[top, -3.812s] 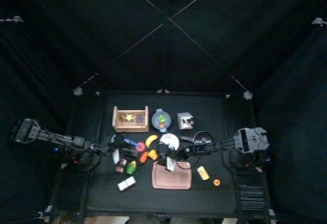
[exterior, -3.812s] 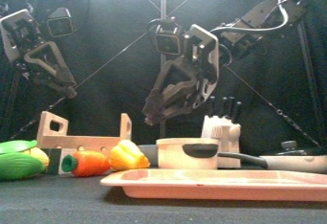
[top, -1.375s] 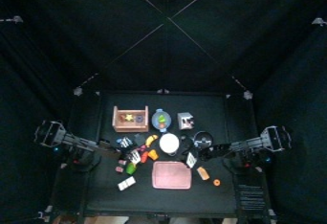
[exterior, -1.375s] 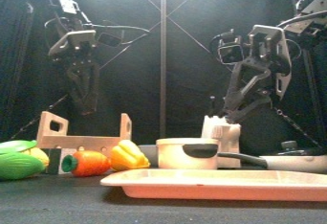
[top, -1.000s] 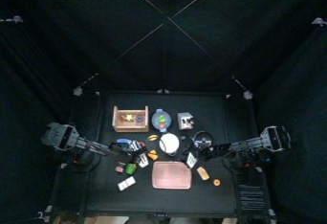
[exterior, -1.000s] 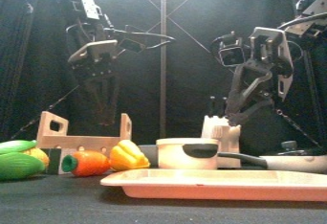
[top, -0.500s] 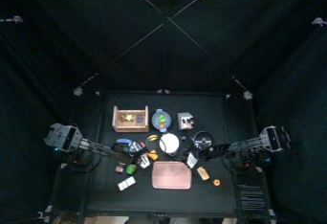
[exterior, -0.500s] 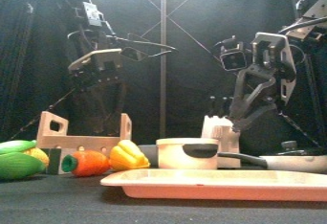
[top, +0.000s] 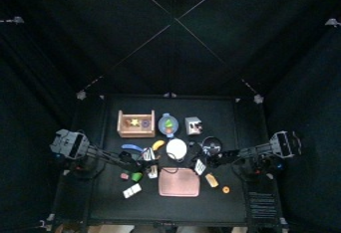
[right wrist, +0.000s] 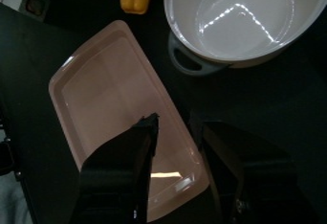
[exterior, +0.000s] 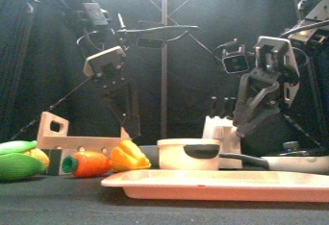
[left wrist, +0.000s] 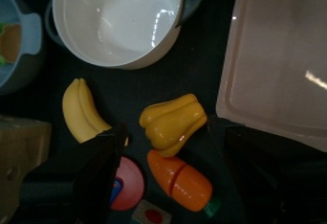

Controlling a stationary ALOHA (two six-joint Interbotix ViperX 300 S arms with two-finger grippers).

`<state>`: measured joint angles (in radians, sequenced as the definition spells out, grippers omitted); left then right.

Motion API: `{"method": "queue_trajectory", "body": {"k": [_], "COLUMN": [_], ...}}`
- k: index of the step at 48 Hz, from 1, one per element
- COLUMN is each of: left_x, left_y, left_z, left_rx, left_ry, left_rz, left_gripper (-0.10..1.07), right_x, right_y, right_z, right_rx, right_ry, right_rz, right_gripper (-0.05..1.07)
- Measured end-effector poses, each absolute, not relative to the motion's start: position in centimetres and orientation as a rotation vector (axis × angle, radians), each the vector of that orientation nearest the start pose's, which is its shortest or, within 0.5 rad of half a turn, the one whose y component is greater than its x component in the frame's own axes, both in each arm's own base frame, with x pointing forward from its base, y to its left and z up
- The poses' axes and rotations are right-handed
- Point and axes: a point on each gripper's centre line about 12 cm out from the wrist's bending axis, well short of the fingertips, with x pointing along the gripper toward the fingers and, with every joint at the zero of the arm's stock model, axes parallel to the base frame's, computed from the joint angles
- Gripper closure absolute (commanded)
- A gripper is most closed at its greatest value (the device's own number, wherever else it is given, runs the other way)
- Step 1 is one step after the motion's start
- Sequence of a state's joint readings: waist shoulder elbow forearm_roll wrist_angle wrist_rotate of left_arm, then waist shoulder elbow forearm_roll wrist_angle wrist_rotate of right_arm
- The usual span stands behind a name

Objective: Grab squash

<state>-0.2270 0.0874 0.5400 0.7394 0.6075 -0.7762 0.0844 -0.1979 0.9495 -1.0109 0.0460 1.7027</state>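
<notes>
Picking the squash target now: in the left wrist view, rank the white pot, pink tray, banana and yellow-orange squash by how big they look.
1. pink tray, though cut off by the picture's edge
2. white pot, close to the tray, also partly cut off
3. yellow-orange squash and banana: too alike to rank

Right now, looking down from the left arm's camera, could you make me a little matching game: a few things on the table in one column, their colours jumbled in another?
Things:
1. banana
2. squash
3. tray
4. pot

Colours:
A. pale pink
B. white inside
C. orange-yellow, lobed
D. plain yellow

Pairs: 1-D, 2-C, 3-A, 4-B
</notes>
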Motion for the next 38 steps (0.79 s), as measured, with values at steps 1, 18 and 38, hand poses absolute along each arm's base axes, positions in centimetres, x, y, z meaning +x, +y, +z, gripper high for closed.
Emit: {"method": "queue_trajectory", "body": {"k": [1,18,38], "left_x": [37.8,38.1,38.4], "left_y": [-4.0,-3.2,-1.6], "left_z": [14.7,14.4,12.0], "left_rx": [0.237,0.456,0.412], "left_ry": [1.037,1.077,1.167], "left_rz": [0.210,0.035,-0.031], "left_gripper": [-0.03,-0.03,-0.02], "right_x": [30.2,30.2,30.3], "right_y": [2.1,2.0,2.1], "right_z": [14.5,14.0,13.2], "right_rx": [0.608,0.606,0.604], "right_ry": [0.756,0.773,0.796], "right_rz": [-0.227,-0.235,-0.243], "right_gripper": [0.29,0.29,0.29]}}
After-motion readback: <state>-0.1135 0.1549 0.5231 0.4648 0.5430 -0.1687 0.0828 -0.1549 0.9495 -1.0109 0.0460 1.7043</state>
